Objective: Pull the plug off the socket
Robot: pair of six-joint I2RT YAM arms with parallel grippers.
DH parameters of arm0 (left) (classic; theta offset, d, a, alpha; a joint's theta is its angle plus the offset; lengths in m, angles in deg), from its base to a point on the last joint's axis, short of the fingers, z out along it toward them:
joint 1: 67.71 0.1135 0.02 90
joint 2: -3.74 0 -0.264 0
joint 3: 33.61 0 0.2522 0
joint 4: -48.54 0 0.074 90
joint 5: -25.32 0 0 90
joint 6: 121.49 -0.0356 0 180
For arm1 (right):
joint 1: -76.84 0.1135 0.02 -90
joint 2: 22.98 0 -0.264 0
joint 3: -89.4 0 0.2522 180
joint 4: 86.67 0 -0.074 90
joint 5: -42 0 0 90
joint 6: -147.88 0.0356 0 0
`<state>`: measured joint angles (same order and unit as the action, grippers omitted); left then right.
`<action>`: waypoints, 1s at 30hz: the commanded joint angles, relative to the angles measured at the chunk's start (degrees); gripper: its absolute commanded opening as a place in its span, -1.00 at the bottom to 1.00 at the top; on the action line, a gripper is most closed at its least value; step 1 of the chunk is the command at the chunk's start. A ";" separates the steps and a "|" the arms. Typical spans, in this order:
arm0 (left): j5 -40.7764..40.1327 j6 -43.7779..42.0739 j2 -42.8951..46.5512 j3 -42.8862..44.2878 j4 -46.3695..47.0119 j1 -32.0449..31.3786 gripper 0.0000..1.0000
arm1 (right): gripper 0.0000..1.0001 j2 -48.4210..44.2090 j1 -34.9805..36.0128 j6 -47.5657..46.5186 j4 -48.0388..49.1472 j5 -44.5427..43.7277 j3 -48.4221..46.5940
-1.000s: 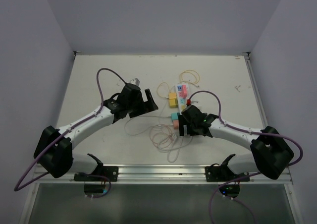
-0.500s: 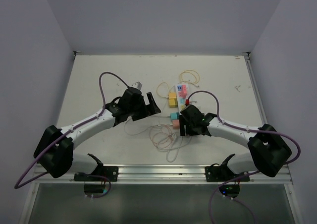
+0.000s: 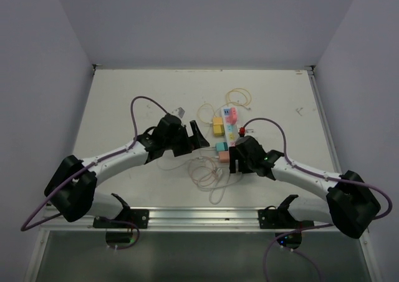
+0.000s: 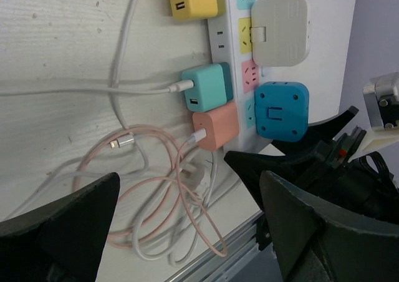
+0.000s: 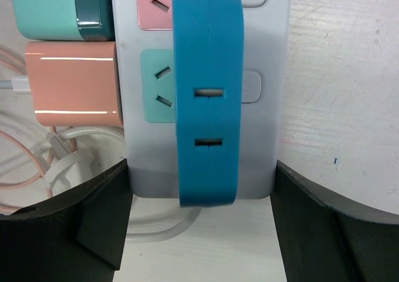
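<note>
Swung closer from 9 o'clock, left fingers (image 4: 68, 226) gape empty beside the mid-counter socket (image 5: 249, 138); right fingers (image 5: 324, 232) clasp its 6 o'clock end, blue plug (image 5: 206, 57) seated, counter (image 5: 349, 76) open toward 3 o'clock.

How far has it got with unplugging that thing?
Nothing is out yet: the blue plug sits in the strip. In hand: the right tool straddles the strip's end around the blue plug; the left tool hovers open. Left: grip and pull.
</note>
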<state>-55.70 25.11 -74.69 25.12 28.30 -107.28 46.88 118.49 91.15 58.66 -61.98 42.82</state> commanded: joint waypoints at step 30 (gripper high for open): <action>0.17 8.26 -21.14 15.93 1.38 -5.07 0.73 | -1.00 -1.84 -10.27 5.66 23.37 16.35 9.88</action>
<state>-55.05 31.55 -94.80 38.30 28.32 -111.54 44.39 108.55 95.18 79.36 -48.21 51.59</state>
